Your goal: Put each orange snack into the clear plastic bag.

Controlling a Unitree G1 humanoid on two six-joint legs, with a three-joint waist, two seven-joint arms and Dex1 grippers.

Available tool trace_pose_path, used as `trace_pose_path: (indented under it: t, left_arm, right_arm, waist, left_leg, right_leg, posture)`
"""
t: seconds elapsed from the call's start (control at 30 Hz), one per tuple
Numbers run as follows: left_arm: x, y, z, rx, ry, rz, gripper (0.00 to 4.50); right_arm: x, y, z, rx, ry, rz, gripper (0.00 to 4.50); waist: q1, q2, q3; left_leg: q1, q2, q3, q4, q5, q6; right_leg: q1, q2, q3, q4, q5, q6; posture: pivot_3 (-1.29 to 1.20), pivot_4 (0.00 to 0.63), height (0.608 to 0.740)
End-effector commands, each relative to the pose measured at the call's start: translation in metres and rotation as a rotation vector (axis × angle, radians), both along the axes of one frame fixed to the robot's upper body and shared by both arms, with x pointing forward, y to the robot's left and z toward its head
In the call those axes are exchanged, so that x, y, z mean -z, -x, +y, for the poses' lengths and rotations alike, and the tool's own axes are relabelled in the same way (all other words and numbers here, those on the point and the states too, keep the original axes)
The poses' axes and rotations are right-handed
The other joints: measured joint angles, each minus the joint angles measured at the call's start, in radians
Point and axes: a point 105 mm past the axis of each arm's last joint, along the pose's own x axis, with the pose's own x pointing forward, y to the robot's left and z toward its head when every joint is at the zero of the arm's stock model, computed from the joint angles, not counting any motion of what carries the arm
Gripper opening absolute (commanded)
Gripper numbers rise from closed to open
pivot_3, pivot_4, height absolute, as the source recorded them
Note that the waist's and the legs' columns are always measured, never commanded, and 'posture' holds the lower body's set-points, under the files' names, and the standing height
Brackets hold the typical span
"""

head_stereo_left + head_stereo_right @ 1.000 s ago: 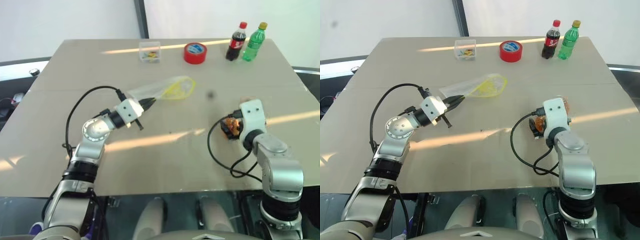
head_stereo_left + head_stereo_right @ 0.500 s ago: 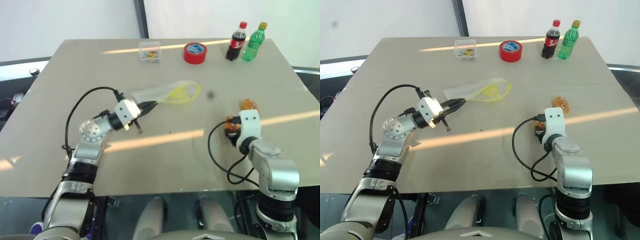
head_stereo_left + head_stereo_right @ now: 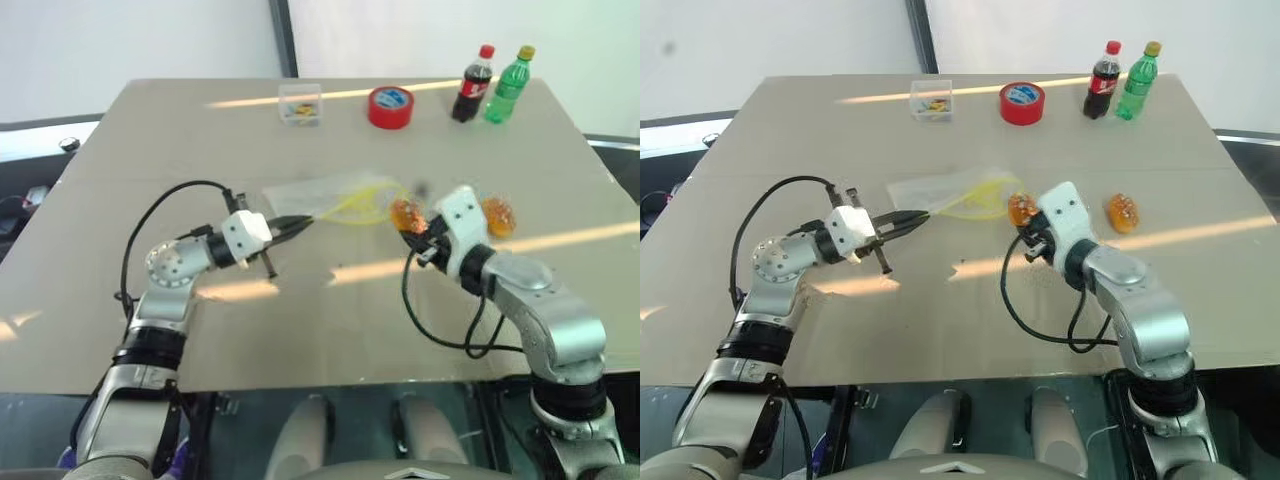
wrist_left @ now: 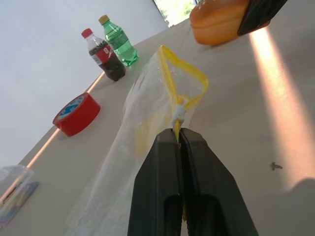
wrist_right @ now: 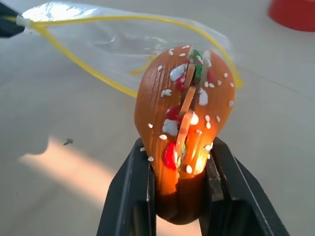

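Right tool (image 5: 179, 162) around orange snack (image 5: 184, 123)

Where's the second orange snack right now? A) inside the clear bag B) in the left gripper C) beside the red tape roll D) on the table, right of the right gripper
D: it lies on the table, the second orange snack, while the right gripper holds the other snack at the clear bag.

You've got one orange snack (image 5: 184, 132), glossy with pale speckles, pinched upright just off the yellow-rimmed mouth of the clear plastic bag (image 3: 330, 193). The bag's crinkled and floppy, lying mid-table with its seal strip pulled open into a loop. The other orange snack (image 3: 1123, 212) sits on the table, apart from the bag.
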Motion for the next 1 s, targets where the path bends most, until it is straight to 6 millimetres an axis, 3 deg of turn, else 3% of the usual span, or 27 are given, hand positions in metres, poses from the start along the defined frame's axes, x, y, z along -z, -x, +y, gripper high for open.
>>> trace_pose_path:
  t: [0.03,0.47,0.53,0.6,0.7,1.0]
  left_arm:
    - [-0.014,0.009,-0.002,0.032,0.012,-0.056,0.0]
    - [0.005,0.037,-0.011,0.1,-0.038,-0.009,0.0]
    - [0.006,0.035,-0.009,0.072,-0.024,-0.003,0.0]
    - [0.006,0.031,-0.005,0.028,-0.014,0.004,0.0]
    - [0.006,0.024,0.001,-0.049,0.002,0.008,0.0]
    - [0.0,0.01,0.003,-0.162,0.054,-0.014,0.0]
  right_arm:
    - [-0.01,-0.005,0.017,-0.093,0.004,-0.051,0.97]
    - [-0.003,-0.028,0.079,-0.338,-0.012,-0.052,0.97]
    - [0.0,-0.032,0.079,-0.333,-0.007,-0.054,1.61]
    - [0.002,-0.035,0.073,-0.316,0.016,-0.07,2.46]
    - [-0.006,-0.032,0.05,-0.275,0.024,-0.088,3.78]
    - [-0.045,0.007,-0.022,-0.201,-0.06,-0.129,3.78]
  waist:
    - [0.001,0.0,0.0]
    - [0.001,0.001,0.0]
    - [0.003,0.0,0.0]
    - [0.005,0.0,0.0]
    - [0.007,0.001,0.0]
    - [0.008,0.0,0.0]
  left_leg:
    - [0.0,0.0,0.0,0.0,0.0,0.0]
    - [0.0,0.001,0.0,0.0,0.0,0.0]
    - [0.0,0.001,0.0,0.0,0.0,0.0]
    - [0.0,0.001,-0.001,0.0,0.0,0.0]
    - [0.0,0.001,-0.001,0.0,0.0,0.0]
    - [-0.001,0.001,-0.001,-0.001,0.0,0.0]
  right_leg:
    - [0.0,0.0,0.0,0.0,0.0,0.0]
    - [0.0,0.0,0.0,0.0,0.0,0.0]
    - [0.0,0.0,0.0,0.0,0.0,0.0]
    - [0.0,0.0,0.0,0.0,0.0,0.0]
    - [0.0,-0.001,0.0,0.0,0.0,0.0]
    - [0.0,-0.001,-0.001,-0.001,0.0,0.0]
  posture:
    - [0.0,0.15,0.74]
    - [0.0,0.15,0.74]
    - [0.0,0.15,0.74]
    - [0.0,0.15,0.74]
    - [0.0,0.15,0.74]
    - [0.0,0.15,0.74]
